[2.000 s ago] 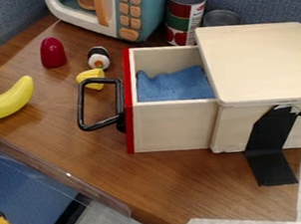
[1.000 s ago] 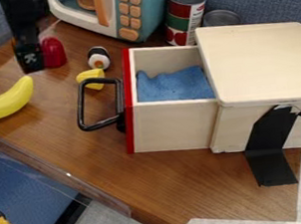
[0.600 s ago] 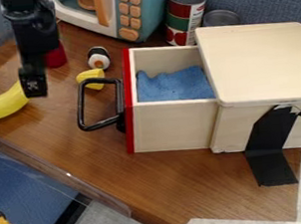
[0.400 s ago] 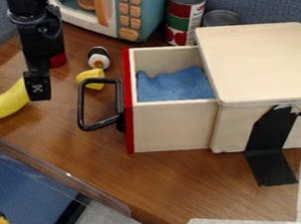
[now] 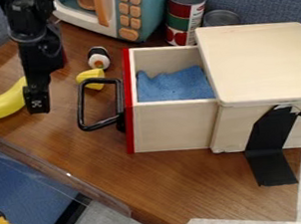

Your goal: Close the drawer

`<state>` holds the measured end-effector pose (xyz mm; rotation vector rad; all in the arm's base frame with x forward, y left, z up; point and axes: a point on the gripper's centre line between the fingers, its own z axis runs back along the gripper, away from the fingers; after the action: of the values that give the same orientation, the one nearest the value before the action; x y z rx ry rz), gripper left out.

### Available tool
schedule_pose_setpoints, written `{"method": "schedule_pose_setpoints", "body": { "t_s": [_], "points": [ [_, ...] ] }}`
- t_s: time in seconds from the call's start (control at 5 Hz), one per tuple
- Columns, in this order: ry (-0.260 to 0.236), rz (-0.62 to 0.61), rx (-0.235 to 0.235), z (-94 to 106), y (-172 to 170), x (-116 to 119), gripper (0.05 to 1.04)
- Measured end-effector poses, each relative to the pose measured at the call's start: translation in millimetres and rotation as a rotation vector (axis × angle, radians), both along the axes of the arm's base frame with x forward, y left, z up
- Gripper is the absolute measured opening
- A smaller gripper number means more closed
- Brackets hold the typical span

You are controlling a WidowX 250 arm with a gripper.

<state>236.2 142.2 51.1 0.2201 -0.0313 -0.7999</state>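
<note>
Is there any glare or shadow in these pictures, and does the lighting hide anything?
In the camera view, a small bright glint on the clear plastic edge; same view, the box top pale and evenly lit, the side of the drawer slightly duller; same view, the black pincer so dark that its details are hard to tell.

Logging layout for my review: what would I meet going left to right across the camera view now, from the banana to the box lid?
Yellow banana → gripper → black handle → red drawer front → blue cloth → wooden box lid
</note>
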Motion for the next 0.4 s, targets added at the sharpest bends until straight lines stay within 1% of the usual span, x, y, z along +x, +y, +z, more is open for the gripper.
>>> {"method": "schedule_pose_setpoints", "body": {
  "t_s": [0.2,0.4],
  "points": [
    [0.0,-0.009,0.005,-8.5,-3.4,-5.2,1.0],
    [-0.003,-0.012,0.005,-10.6,-9.6,-4.7,1.0]
  ]
}}
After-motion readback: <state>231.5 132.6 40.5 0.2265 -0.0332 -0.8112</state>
